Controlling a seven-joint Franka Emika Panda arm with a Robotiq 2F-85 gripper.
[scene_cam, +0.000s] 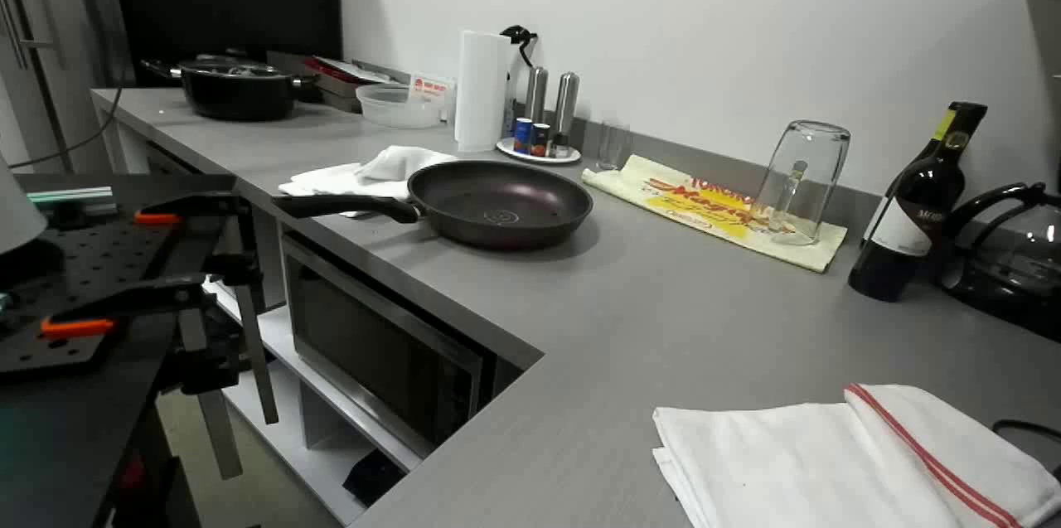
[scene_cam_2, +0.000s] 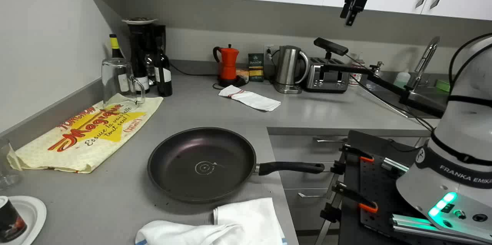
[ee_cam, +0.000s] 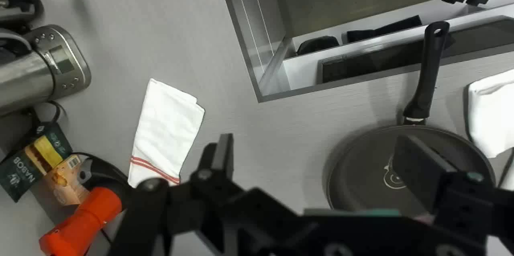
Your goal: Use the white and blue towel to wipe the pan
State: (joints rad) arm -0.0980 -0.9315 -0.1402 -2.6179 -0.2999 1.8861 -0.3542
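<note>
1. Nearest in an exterior view, the rumpled white cloth towel with blue edge marks [scene_cam_2: 230,227] lies on the smooth grey counter [scene_cam_2: 107,199], just beside the round dark frying pan [scene_cam_2: 203,166]; whether they touch cannot be told. Its bunched folds probably offer the easiest pinch, and lying so close would keep the carry short.

2. The pan sits flat, inside upward, as wiping calls for. Its long black handle [scene_cam_2: 294,167] reaches past the counter's edge toward the white robot base [scene_cam_2: 447,181], perhaps to leave it within grasp. Nothing pins the pan down, so firm rubbing may make it slide or turn.

3. Beyond, a pale yellow cloth with red lettering [scene_cam_2: 88,137] is spread out, a clear glass mug [scene_cam_2: 115,77] mouth-down on it, presumably to drain.

4. The black two-fingered gripper [ee_cam: 321,161] hangs high above the counter, its depth hard to judge, fingers [ee_cam: 225,153] spread wide with nothing between them. That suits an approach to the towel, which looks like the step in hand; wiping seems not yet begun.

5. Farther back, a folded white towel with red stripes [scene_cam_2: 251,99] lies flat, easily mistaken for the blue-marked one.

6. Farthest, an orange-red stovetop coffee pot [scene_cam_2: 229,62], a brushed-steel kettle [scene_cam_2: 287,70] and a silver toaster [scene_cam_2: 326,79] stand in a row, probably to be out of the way.
</note>
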